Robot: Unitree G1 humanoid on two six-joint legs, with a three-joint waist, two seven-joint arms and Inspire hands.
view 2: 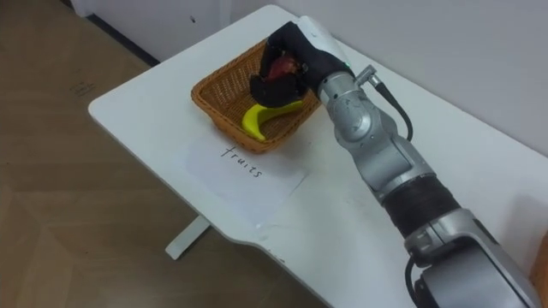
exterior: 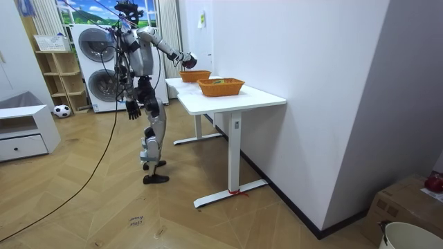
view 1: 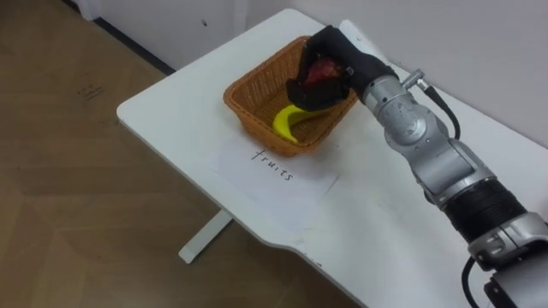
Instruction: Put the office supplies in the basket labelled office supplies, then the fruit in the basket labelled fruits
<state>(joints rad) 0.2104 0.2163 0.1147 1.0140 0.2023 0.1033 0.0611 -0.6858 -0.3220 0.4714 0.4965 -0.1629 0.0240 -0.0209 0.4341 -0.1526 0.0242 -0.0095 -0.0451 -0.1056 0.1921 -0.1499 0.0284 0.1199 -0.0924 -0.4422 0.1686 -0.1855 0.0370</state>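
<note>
Right hand (view 1: 344, 53), fruit (view 1: 324, 72) above basket's (view 1: 247, 106) banana (view 1: 288, 121)

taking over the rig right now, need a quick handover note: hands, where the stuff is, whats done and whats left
Right hand: shut on a red fruit, held over the fruit basket, not yet released.
Left hand: hangs at the robot's side, idle.
Done: a banana lies in that basket.
Second basket: nearer the table's end in the room view; contents too small to tell.
Left: drop the red fruit in, then probably check for items still unsorted.
</note>
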